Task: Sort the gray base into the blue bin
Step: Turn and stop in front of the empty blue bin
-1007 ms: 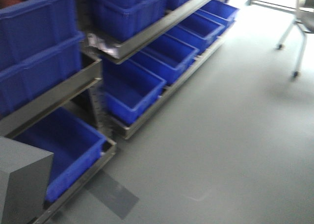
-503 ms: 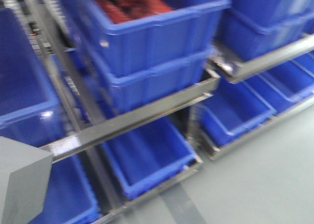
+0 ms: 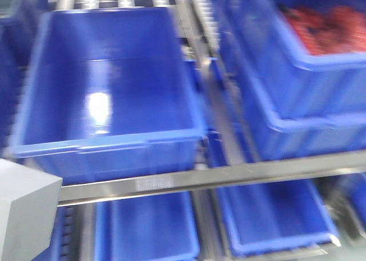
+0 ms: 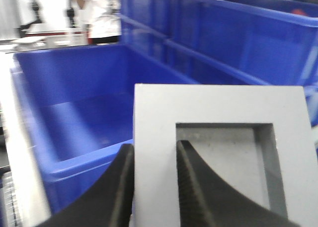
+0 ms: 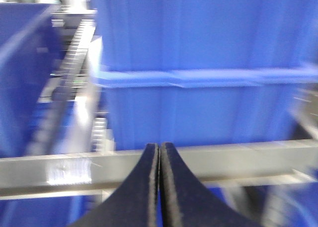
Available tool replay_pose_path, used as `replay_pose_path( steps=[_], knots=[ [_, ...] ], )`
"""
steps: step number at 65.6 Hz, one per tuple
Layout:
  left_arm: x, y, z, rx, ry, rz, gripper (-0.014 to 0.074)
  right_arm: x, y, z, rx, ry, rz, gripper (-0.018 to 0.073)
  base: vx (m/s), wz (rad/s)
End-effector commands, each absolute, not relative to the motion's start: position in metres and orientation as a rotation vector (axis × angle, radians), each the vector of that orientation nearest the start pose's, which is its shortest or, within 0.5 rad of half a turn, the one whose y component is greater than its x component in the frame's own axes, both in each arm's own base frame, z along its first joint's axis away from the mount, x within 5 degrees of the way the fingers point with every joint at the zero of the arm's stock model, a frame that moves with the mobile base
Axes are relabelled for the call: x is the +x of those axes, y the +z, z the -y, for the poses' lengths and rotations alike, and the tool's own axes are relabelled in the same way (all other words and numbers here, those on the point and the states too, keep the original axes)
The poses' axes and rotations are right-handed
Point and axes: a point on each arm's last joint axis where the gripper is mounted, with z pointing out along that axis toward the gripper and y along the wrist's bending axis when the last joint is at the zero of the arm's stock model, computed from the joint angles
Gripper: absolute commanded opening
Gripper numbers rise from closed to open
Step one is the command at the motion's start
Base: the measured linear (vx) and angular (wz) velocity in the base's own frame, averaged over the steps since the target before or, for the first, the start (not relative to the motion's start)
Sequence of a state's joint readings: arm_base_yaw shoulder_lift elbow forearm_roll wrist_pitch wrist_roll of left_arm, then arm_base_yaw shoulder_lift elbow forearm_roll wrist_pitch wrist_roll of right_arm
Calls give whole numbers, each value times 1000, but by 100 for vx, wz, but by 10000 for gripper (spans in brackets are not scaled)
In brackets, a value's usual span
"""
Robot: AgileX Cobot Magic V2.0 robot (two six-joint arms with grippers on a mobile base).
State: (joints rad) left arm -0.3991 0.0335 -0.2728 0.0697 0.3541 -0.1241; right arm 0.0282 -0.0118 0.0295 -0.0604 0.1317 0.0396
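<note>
My left gripper [image 4: 154, 157] is shut on the gray base [image 4: 159, 113], one finger outside its wall and the other inside its square recess. The same gray base [image 3: 26, 212] fills the lower left corner of the front view. Straight ahead on the upper shelf sits an empty blue bin [image 3: 108, 89], seen from the left wrist as the bin [image 4: 64, 108] just beyond the block. My right gripper [image 5: 159, 146] is shut with nothing between its fingers, facing a metal shelf rail.
A metal shelf rail [image 3: 229, 175] runs across below the bin. To the right stand stacked blue bins [image 3: 297, 95], the top one holding red items [image 3: 329, 24]. More blue bins [image 3: 269, 221] sit on the lower shelf. A person [image 4: 102, 13] stands in the far background.
The front view has swung along the rack, from floor and low bins to a close view of an empty blue bin. The gray base stays at the lower left.
</note>
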Motion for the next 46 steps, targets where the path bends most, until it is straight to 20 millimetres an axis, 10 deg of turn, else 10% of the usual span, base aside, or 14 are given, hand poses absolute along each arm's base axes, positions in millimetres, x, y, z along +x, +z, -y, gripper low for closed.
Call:
replay_pose_path(
  steps=[1,46],
  knots=[
    [36,288,14,232,-372,-1467,-6,57,194,-1,-43,-9,-1562,-9,10,61],
    [36,288,14,231,-371,-1467,-6,57,194,-1,-43,-9,-1562,-9,6,27]
  ],
)
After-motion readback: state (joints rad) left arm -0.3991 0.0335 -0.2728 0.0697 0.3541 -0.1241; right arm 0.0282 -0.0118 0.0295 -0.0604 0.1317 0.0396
